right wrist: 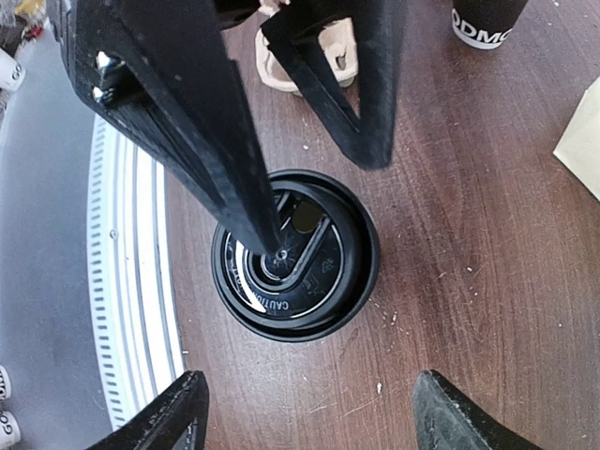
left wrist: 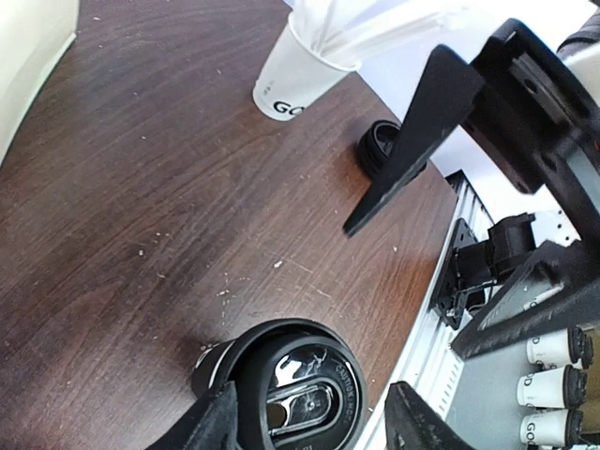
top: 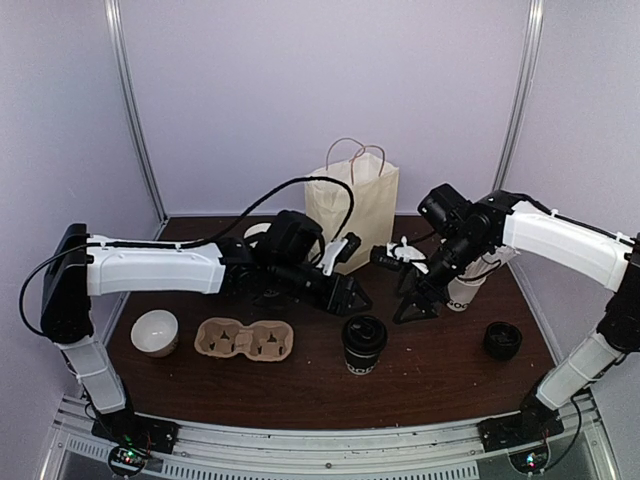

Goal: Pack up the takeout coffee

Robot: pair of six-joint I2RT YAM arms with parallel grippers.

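The takeout coffee, a small black cup with a black lid, stands upright on the table's front middle. My left gripper hovers just above and behind it, open. In the left wrist view the lid shows between its fingers, with a gap on the right side. My right gripper hangs open to the cup's right rear, holding nothing. From the right wrist the coffee lies ahead of the open right gripper, partly hidden by the left gripper's fingers.
A paper bag stands open at the back. A cardboard cup carrier and a white bowl sit at the front left. A white lettered cup with sticks and a loose black lid are on the right.
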